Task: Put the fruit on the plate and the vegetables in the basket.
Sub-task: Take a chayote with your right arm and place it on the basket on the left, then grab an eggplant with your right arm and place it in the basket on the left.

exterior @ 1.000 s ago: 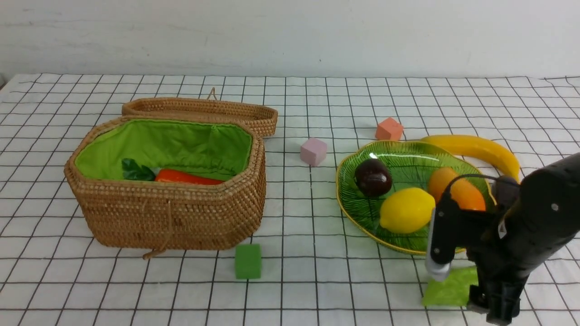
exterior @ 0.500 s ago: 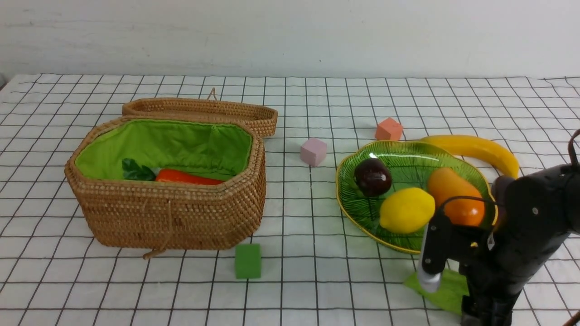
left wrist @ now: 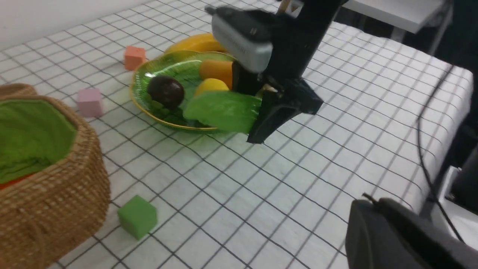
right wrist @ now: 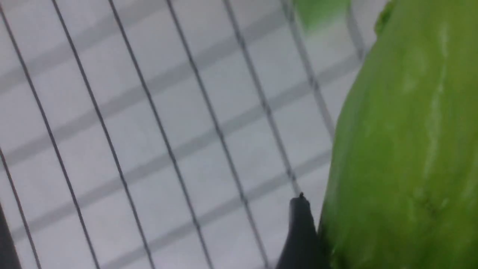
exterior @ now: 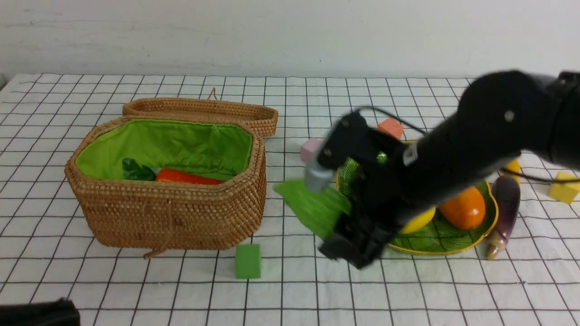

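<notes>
one gourd (exterior: 308,203), clenched near its end by the right claw (exterior: 344,235), hangs between plate (exterior: 430,235) and basket (exterior: 172,217) above the bench (exterior: 290,290), and may pivot loose and drop short of the basket.

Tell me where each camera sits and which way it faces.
Front: between the arms, facing forward at tan woven wicker basket and green leaf-shaped plate; right arm crosses.
Left wrist: on its arm, facing the right gripper gripping the bumpy light-green gourd.
Right wrist: close on gourd, checked cloth, one gripper finger.
Shared: gourd in all.
</notes>
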Controlling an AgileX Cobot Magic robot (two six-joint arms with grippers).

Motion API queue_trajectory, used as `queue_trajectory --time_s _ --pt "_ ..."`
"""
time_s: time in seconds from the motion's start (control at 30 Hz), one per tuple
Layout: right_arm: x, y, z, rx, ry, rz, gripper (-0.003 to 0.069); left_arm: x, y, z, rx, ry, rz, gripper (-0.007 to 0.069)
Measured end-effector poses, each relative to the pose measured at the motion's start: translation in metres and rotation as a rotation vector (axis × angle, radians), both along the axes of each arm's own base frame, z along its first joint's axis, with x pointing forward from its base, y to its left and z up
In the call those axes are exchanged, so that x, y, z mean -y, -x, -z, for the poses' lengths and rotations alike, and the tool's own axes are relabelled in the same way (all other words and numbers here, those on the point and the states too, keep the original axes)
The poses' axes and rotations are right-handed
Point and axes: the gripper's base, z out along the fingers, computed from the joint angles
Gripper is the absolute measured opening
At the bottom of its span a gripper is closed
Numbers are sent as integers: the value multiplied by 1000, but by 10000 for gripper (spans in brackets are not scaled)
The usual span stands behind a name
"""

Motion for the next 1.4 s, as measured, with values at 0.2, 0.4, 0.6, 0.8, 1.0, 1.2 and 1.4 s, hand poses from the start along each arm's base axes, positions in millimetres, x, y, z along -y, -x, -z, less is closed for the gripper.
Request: queue_trajectory --time_s 0.2,0.4,0.6,0.8,1.0,1.2,1.4 --pt "-65 -26 -58 242 -216 -27 466 -11 -10 1 -38 25 -184 -13" --pt "-116 -79 -23 308 -249 -6 466 -15 -14 0 -64 63 -255 -13" --pt "-133 -96 2 306 -239 -4 583 -15 -13 1 -77 74 -253 -9" --pt "-121 -77 -26 239 -211 -17 660 -13 -12 1 -94 89 -245 -6" --pt "-46 -42 -94 138 17 185 468 -11 -11 0 -95 105 -213 -6" --pt "68 -69 -86 12 216 662 179 -5 -7 -6 -5 97 -111 -6" --pt "171 -92 -24 -307 162 1145 192 1 -2 -9 77 60 0 -6"
